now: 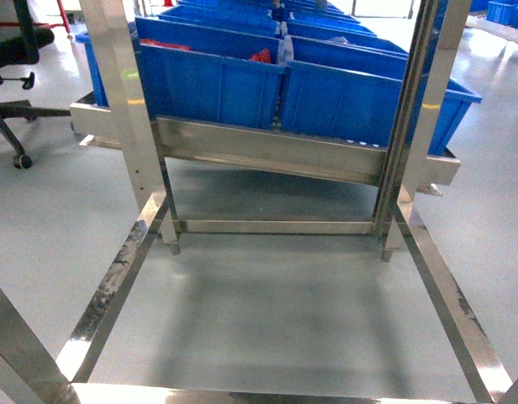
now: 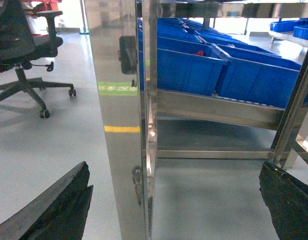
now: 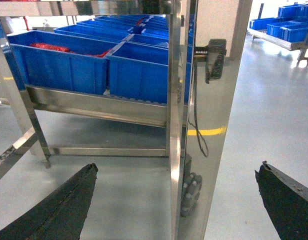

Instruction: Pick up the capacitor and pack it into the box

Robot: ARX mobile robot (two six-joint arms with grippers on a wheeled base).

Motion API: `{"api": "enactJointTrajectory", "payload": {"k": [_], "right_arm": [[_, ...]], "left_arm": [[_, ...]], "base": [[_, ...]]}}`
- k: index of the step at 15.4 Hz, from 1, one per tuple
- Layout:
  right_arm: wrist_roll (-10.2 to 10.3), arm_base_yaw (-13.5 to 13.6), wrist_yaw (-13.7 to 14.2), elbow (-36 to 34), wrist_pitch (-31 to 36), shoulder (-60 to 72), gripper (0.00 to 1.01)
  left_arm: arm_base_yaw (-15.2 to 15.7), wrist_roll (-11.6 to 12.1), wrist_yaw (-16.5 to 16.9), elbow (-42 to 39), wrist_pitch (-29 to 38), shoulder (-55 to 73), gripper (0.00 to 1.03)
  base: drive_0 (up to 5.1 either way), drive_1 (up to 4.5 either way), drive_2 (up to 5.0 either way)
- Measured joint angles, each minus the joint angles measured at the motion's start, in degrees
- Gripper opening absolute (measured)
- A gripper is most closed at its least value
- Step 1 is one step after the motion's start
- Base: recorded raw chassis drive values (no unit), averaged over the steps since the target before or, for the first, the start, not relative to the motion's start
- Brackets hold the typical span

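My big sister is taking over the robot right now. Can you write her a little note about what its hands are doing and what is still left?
Left gripper: open, holding nothing, beside a steel rack post.
Right gripper: open, holding nothing, also facing a rack post.
Job's things: no pink box and no capacitor clearly in view. Only blue bins on the rack, some with red contents too small to identify.
Done: nothing that shows.
Left: find the capacitor, pick it, find the box, pack it.
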Motion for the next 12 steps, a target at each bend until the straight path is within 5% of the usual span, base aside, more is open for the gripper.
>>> {"api": "enactJointTrajectory", "payload": {"k": [12], "right_arm": [[0.00,0.00,0.00,0.00,0.00,0.00,0.98]], "left_arm": [[0.00,0.00,0.00,0.00,-0.02,0.00,0.98]], "base": [[0.0,0.00,0.0]]}}
